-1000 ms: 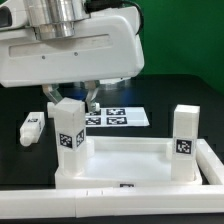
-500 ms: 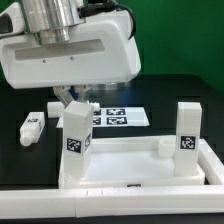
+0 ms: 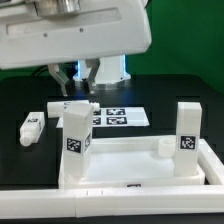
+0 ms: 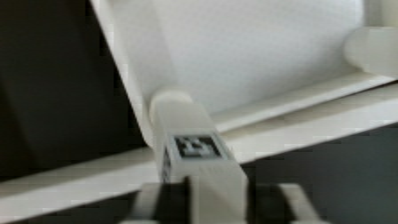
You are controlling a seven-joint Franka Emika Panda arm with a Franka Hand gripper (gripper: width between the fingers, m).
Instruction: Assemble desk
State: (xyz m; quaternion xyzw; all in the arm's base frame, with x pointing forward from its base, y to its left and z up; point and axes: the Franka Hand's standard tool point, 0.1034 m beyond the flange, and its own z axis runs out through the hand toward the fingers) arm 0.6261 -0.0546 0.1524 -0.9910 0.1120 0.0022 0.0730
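Already partly legged: the desk top lies on the black tabletop, with the pincer above one corner.

The desk top lies flat with its rim raised, in the foreground of the exterior view. A first leg stands upright at its corner on the exterior view's left, and a second leg stands at the corner on that view's right. Each shows a square tag. The pincer hangs just over the first leg, its fingers only slightly apart. The wrist view shows that leg running in between them, but I cannot tell whether they press on it. A loose leg lies on the tabletop further to the exterior view's left, and the marker board lies behind the desk top.
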